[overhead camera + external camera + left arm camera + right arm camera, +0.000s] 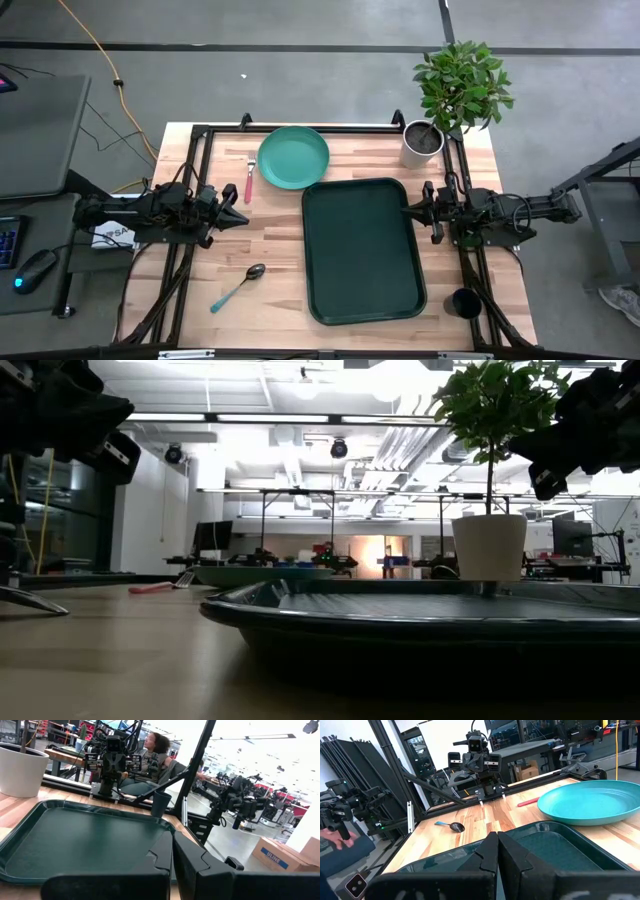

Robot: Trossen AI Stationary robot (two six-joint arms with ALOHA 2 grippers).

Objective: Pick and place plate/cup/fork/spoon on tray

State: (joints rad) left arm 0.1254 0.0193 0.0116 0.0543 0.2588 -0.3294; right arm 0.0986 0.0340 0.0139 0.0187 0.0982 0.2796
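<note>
Your tray sits mid-table, bare. From it, the plate lies at eleven o'clock, just off its corner, with the fork beside the plate at nine. The spoon rests at eight o'clock, the cup at four. Left gripper and right gripper hover, both pressed together, holding nothing.

High view looks straight down; low view skims tabletop; wrist views face inward, sharing the tray.
</note>
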